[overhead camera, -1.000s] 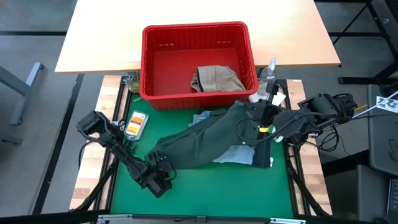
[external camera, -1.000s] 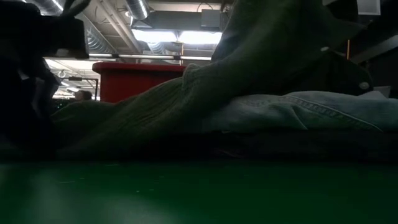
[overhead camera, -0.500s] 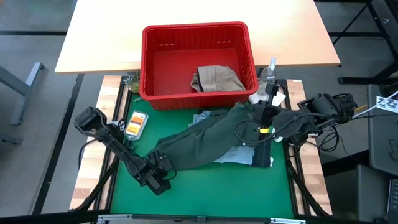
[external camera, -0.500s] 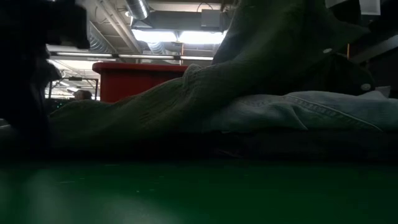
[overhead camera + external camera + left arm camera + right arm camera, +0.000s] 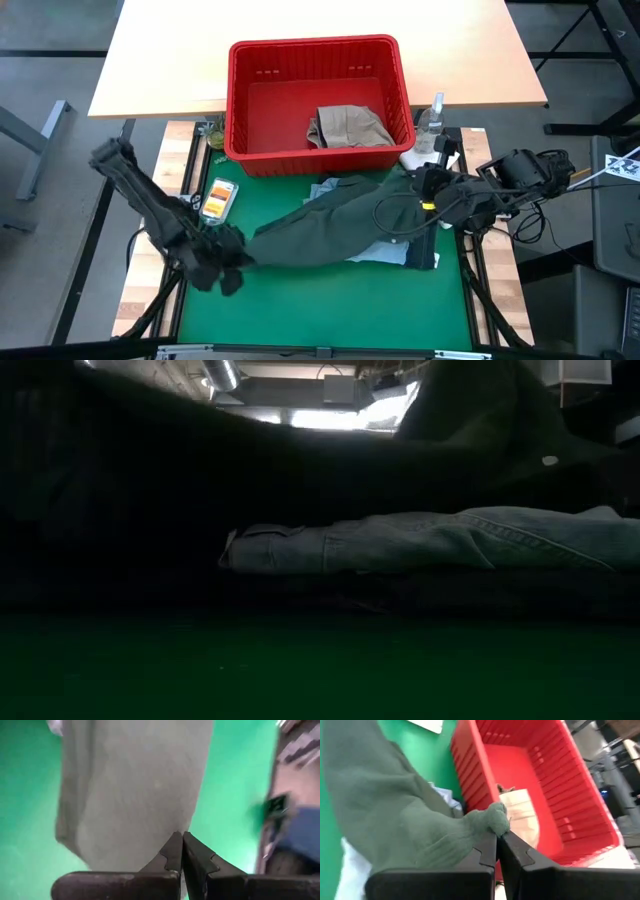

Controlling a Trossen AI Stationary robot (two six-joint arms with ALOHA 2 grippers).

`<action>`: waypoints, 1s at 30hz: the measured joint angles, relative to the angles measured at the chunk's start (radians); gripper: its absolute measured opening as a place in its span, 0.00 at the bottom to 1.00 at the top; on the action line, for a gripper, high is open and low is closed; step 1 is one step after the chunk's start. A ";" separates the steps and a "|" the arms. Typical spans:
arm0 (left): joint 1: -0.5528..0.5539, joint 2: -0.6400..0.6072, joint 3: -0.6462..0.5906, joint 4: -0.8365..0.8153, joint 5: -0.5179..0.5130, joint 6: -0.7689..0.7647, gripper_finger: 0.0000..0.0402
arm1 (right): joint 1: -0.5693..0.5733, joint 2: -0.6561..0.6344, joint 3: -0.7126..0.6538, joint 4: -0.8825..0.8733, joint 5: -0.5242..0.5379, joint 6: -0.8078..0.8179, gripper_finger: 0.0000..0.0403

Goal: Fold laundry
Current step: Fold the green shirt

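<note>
Both grippers, left gripper (image 5: 222, 262) at 8 o'clock and right gripper (image 5: 428, 183) at 3 o'clock, are clenched on the olive garment (image 5: 330, 225); next, spreading it flat.

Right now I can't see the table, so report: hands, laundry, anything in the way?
Left hand shut on olive garment end. Right hand shut on opposite end, near red basket. Garment stretched above light denim. Khaki piece in basket.

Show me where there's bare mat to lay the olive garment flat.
Bare green mat runs along the near edge, below the olive garment stretched between left gripper and right gripper. Crowded: by the red basket and over the light denim.
</note>
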 joint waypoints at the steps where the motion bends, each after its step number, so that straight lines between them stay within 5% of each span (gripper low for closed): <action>1: -0.007 -0.037 0.000 -0.005 -0.033 0.000 0.00 | 0.000 -0.001 -0.003 0.004 -0.014 0.000 0.02; 7: -0.036 -0.225 0.001 -0.075 -0.229 0.007 0.00 | 0.000 -0.001 -0.003 0.002 -0.052 -0.005 0.02; 18: -0.035 -0.470 0.001 -0.308 -0.533 -0.022 0.00 | 0.000 -0.081 -0.004 0.002 0.165 -0.024 0.02; 30: 0.067 -0.446 -0.054 -0.387 -0.379 -0.054 0.00 | 0.000 -0.059 -0.005 0.003 0.051 -0.011 0.02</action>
